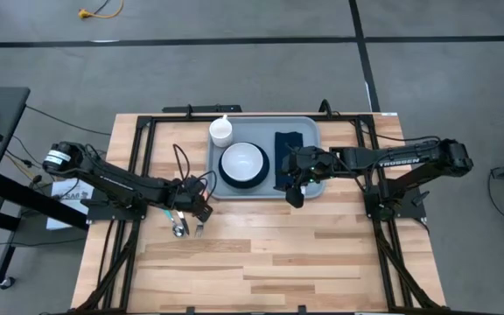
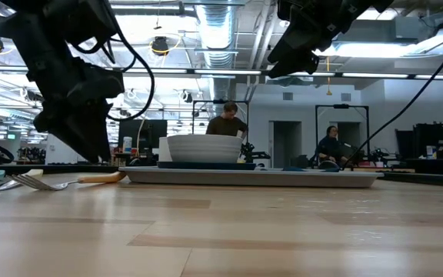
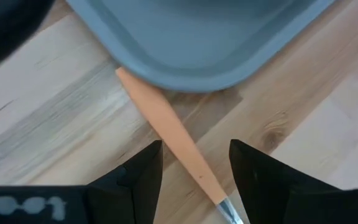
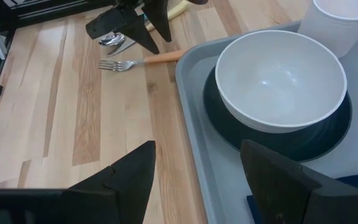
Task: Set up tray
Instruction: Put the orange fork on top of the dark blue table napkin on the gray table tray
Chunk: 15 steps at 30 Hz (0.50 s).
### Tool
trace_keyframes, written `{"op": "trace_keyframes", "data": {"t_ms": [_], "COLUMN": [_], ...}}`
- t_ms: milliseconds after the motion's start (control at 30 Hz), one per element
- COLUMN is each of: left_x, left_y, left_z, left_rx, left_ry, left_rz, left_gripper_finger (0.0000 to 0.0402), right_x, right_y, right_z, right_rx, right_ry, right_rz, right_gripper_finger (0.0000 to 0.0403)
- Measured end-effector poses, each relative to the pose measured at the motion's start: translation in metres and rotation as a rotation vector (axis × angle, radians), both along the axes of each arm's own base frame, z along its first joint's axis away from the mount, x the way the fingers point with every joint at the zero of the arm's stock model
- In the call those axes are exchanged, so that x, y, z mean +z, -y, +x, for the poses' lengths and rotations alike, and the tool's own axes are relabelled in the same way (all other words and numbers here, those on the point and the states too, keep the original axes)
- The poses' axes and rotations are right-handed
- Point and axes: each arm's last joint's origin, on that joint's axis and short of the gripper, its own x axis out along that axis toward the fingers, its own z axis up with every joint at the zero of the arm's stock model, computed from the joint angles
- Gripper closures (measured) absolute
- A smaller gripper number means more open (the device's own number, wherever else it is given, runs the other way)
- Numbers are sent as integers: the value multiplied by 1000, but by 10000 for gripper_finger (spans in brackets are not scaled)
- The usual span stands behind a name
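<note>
The right arm [image 1: 401,160] carries white lettering that seems to read "TROSSEN" in the high view. Nothing else legible shows in the pictures.

Left gripper [image 1: 192,213] hovering low with fingers spread, right gripper [image 1: 295,194] hanging higher, fingers parted, both arms reaching inward

In the high view the tray [image 1: 304,125] sits at upper centre, holding a cup [image 1: 221,130] at its upper left, a bowl [image 1: 242,161] on a plate [image 1: 231,183] mid-tray, and a napkin [image 1: 287,143] at right. A fork [image 1: 198,230] lies lower left of the tray.
</note>
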Motion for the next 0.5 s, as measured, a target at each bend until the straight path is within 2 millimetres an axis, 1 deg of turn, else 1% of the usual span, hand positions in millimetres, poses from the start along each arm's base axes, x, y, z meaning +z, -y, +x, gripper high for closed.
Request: {"op": "trace_keyframes", "data": {"t_ms": [133,267,500], "left_x": [-5,-16,-27], "left_y": [1,1,2], "left_z": [1,3,9], "left_rx": [11,9,3], "left_ry": [-18,-84,-100], "left_rz": [7,16,-2], "left_gripper_finger": [227,227,227], "right_x": [0,0,-1], "right_y": [0,0,0], "right_z": [0,0,-1], "right_rx": [0,0,1], "right_ry": [0,0,-12], "right_rz": [0,0,1], "right_gripper_finger": [172,172,172]}}
